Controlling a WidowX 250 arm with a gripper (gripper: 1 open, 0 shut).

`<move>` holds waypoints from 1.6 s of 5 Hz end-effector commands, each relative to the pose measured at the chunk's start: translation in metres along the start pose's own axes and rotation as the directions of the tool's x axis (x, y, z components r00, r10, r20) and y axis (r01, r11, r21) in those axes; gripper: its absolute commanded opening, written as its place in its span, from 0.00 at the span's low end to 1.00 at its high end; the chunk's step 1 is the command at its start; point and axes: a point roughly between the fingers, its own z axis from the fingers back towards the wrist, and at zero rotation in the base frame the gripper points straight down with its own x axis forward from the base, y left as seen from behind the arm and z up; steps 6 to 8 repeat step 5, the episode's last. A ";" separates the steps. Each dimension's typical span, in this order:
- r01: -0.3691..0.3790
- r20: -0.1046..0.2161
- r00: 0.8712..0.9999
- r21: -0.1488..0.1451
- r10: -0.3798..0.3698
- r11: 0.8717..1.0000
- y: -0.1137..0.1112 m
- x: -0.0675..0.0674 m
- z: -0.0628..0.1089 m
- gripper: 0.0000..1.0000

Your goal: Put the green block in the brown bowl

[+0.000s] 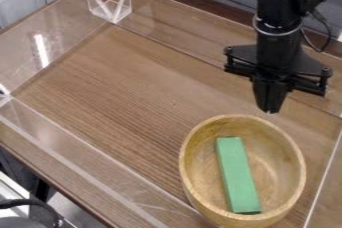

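One green block (237,175) lies inside the brown bowl (195,177); clear walls (60,137) surround.

One green block (237,175), one brown bowl (197,144)

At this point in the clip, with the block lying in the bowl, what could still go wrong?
Little, but two things. The gripper, shut and empty, hangs just beyond the far rim of the brown bowl; a low sweep toward the camera might clip the rim and shove the bowl. The bowl also sits at the near edge of the table, its front rim close to the clear wall, so a shove could push it against that wall. The green block lies flat inside and looks settled.
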 end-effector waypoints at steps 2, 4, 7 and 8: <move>-0.002 0.058 0.998 -0.020 0.004 1.000 -0.003 0.017 0.012 0.00; 0.002 0.060 0.998 -0.019 -0.001 1.000 -0.002 0.022 0.011 0.00; 0.004 0.061 0.998 -0.018 -0.003 1.000 -0.002 0.024 0.011 0.00; 0.004 0.061 0.998 -0.018 -0.003 1.000 -0.002 0.024 0.011 0.00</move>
